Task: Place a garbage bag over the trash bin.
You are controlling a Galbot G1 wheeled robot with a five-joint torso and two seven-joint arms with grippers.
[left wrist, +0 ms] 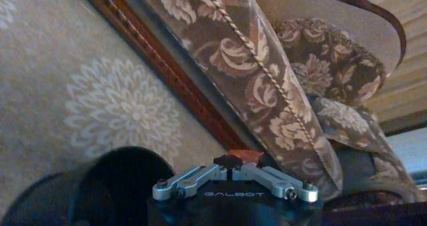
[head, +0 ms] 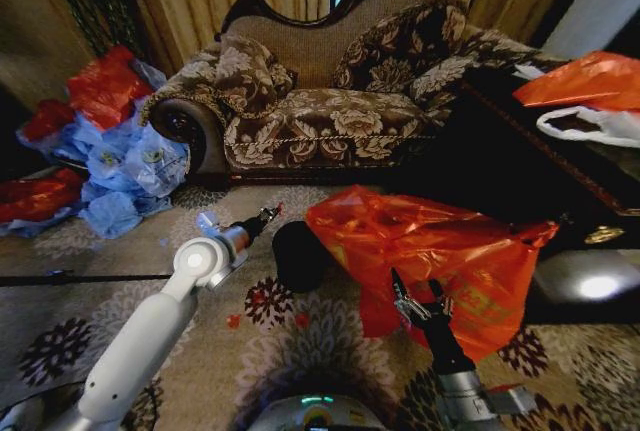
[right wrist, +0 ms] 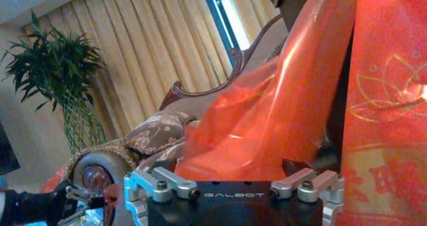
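The black trash bin (head: 298,256) sits on the carpet in front of the sofa; its dark round body (left wrist: 113,183) lies just beside my left gripper. The shiny red-orange garbage bag (head: 375,226) (right wrist: 267,111) is heaped right of the bin, against a larger printed orange bag (head: 480,296) (right wrist: 390,111). My left gripper (head: 268,216) (left wrist: 230,162) hovers just left of the bin's top, shut, with a small bit of red-orange plastic (left wrist: 245,156) at its tips. I cannot tell whether that bit joins the bag. My right gripper (head: 418,296) (right wrist: 230,168) stands open against the bag's lower folds.
A patterned sofa (head: 330,101) spans the back. A pile of light-blue and red bags (head: 110,151) lies at the far left. A dark table (head: 520,151) at the right carries an orange bag (head: 590,81) and a white bag (head: 600,126).
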